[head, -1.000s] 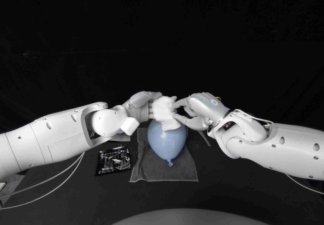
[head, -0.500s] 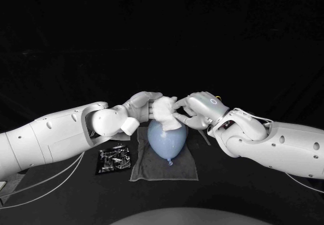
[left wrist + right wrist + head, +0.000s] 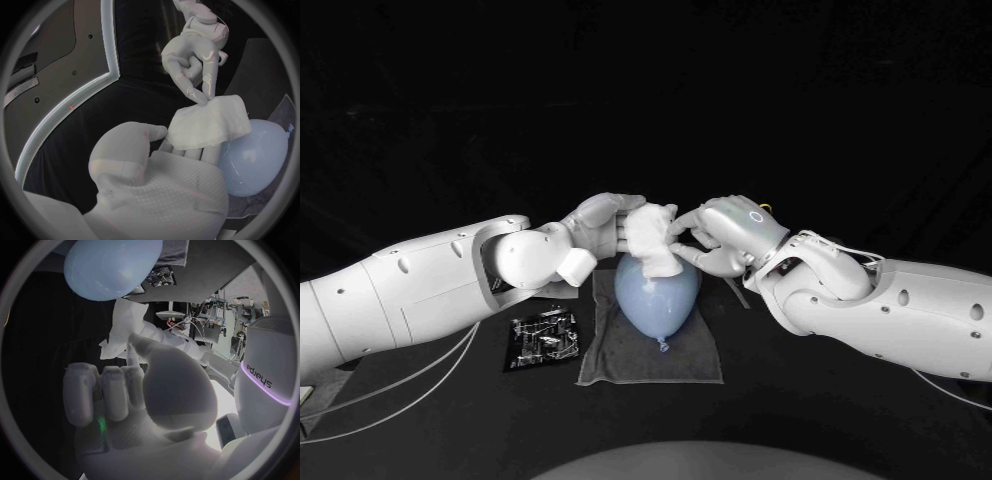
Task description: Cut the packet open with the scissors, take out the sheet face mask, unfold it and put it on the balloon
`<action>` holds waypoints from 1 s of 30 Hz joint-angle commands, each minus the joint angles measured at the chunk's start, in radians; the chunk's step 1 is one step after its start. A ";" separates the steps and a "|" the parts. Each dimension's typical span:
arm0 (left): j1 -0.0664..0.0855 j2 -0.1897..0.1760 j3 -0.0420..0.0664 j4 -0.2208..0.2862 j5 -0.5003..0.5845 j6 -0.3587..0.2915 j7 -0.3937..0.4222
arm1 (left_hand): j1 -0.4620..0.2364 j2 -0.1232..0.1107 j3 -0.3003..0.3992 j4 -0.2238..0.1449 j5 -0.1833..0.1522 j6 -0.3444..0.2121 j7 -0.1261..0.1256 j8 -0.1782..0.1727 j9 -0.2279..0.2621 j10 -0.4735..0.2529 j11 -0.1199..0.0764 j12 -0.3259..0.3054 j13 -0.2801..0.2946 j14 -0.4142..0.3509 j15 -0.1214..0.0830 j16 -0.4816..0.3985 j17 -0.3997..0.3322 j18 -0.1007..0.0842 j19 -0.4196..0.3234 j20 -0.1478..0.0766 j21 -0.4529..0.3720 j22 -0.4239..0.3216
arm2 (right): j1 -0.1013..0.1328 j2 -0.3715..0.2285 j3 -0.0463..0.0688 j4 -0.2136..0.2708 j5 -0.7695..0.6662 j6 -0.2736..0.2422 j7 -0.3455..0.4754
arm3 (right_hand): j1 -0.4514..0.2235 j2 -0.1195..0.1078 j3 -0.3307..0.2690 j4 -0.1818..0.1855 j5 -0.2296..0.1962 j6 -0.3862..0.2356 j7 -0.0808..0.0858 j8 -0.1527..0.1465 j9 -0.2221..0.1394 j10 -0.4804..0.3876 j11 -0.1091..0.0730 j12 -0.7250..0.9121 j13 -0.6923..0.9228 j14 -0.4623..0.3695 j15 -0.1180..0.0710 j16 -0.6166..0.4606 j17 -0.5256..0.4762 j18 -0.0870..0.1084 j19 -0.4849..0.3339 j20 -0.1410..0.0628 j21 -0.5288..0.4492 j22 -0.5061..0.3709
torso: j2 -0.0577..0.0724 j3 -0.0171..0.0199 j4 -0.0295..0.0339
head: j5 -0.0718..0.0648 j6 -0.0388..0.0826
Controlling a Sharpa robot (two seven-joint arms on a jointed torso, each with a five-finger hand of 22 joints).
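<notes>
A pale blue balloon (image 3: 656, 296) lies on a grey cloth (image 3: 651, 352) in the middle of the table. Above its far end both hands hold a folded white sheet mask (image 3: 651, 238). My left hand (image 3: 599, 227) supports the mask's left side, and my right hand (image 3: 723, 236) pinches its right edge. In the left wrist view the mask (image 3: 209, 123) hangs over the balloon (image 3: 256, 156) with the right hand (image 3: 192, 59) pinching its corner. The right wrist view shows the mask (image 3: 123, 328) below the balloon (image 3: 110, 267). The black packet (image 3: 541, 340) lies left of the cloth.
A dark thin object (image 3: 737, 293) lies on the table just right of the cloth, partly hidden under my right forearm. The black table stretches around the cloth on all sides.
</notes>
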 commanded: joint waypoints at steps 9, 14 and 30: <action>0.005 0.002 0.005 -0.003 0.015 0.022 0.037 | 0.009 0.004 -0.006 0.000 -0.001 -0.003 0.067 0.004 0.001 0.000 -0.002 -0.002 0.000 0.005 0.002 0.003 -0.001 0.018 0.005 -0.001 -0.004 0.001 | -0.004 -0.020 -0.003 0.026 -0.037 -0.004 0.013 | 0.000 0.006 0.005 0.000 0.004 0.022 -0.003 0.030 0.041 0.098 -0.013 0.011 0.257 0.104 -0.012 0.003 0.263 -0.024 0.070 -0.013 0.017 0.217 | 0.000 -0.0001 0.0002 | -0.001 -0.001; 0.005 0.002 0.005 -0.007 0.015 0.021 0.039 | 0.009 0.004 -0.006 0.000 -0.001 -0.003 0.067 0.004 0.001 0.000 -0.002 -0.002 0.000 0.005 0.002 0.003 -0.001 0.018 0.005 -0.001 -0.004 0.001 | -0.005 -0.042 -0.003 0.056 -0.031 0.011 0.025 | 0.000 0.007 0.006 0.000 0.004 0.022 -0.004 0.033 0.044 0.099 -0.014 0.014 0.258 0.104 -0.012 0.003 0.263 -0.025 0.072 -0.013 0.023 0.220 | 0.000 -0.0001 -0.0001 | 0.000 -0.004; 0.005 0.005 0.005 -0.018 0.015 0.024 0.040 | 0.010 0.004 -0.006 0.000 -0.001 -0.003 0.067 0.005 0.001 0.000 -0.001 -0.003 -0.001 0.006 0.003 0.003 -0.001 0.017 0.003 -0.001 -0.004 0.001 | -0.011 -0.128 -0.008 0.142 0.034 -0.066 0.047 | -0.012 0.012 0.014 0.014 0.004 -0.003 -0.002 0.040 0.059 0.094 -0.014 0.001 0.251 0.104 -0.015 0.003 0.263 -0.020 0.063 -0.016 0.002 0.209 | 0.000 0.0004 0.0002 | -0.001 0.003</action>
